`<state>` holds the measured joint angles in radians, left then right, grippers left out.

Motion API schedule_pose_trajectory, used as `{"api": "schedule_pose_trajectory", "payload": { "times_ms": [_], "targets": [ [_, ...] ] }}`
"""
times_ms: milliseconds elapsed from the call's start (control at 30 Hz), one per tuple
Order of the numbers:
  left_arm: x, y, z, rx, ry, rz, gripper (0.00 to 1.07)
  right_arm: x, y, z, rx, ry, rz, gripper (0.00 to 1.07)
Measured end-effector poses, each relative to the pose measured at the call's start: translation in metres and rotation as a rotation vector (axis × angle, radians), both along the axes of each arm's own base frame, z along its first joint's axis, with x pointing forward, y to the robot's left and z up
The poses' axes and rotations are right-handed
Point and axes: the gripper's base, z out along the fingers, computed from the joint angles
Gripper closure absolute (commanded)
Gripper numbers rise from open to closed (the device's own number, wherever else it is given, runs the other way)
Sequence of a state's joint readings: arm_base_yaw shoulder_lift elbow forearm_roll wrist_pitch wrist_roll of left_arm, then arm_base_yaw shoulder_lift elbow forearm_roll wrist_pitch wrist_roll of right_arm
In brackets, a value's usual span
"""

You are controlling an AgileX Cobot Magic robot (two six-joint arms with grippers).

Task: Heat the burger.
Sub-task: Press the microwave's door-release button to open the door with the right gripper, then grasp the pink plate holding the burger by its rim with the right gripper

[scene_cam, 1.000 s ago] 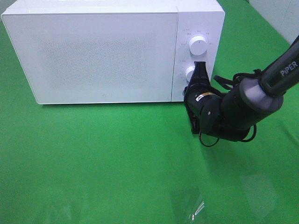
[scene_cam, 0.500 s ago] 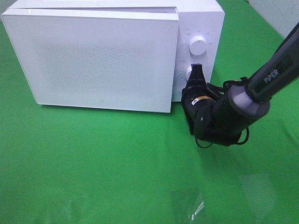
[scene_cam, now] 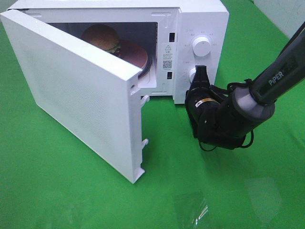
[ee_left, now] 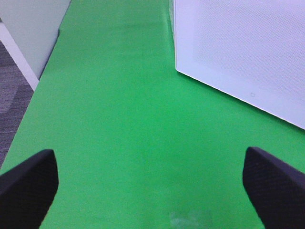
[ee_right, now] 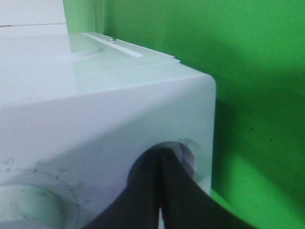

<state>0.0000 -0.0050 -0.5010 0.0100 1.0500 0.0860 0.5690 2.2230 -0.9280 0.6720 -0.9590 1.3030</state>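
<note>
Exterior high, open microwave (scene_cam: 206, 16) holding burger (scene_cam: 101, 37) on plate (scene_cam: 139, 55), right tool (scene_cam: 202, 71) pressed together, left tool (ee_left: 152, 183) spread.

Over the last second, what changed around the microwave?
The microwave door swung open on its left hinge, exposing the burger on its plate inside. The right end effector, shut, stayed at the lower knob. The microwave itself did not shift.
</note>
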Motion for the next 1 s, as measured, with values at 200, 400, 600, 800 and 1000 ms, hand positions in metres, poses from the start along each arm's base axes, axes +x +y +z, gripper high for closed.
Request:
{"api": "schedule_pose_trajectory", "payload": {
  "times_ms": [200, 400, 600, 800, 1000],
  "targets": [
    [0.000, 0.000, 0.000, 0.000, 0.000, 0.000, 0.09, 0.000, 0.001, -0.001, 0.008, 0.016, 0.006, 1.07],
    [0.000, 0.000, 0.000, 0.000, 0.000, 0.000, 0.09, 0.000, 0.003, -0.001, 0.012, 0.020, 0.014, 1.07],
    [0.000, 0.000, 0.000, 0.000, 0.000, 0.000, 0.09, -0.004, 0.005, 0.001, 0.035, 0.018, 0.017, 1.07],
    [0.000, 0.000, 0.000, 0.000, 0.000, 0.000, 0.09, -0.017, 0.004, 0.003, 0.031, 0.031, 0.068, 1.07],
    [0.000, 0.000, 0.000, 0.001, 0.000, 0.001, 0.09, -0.037, 0.012, 0.017, 0.008, 0.019, 0.194, 1.07]
  ]
}}
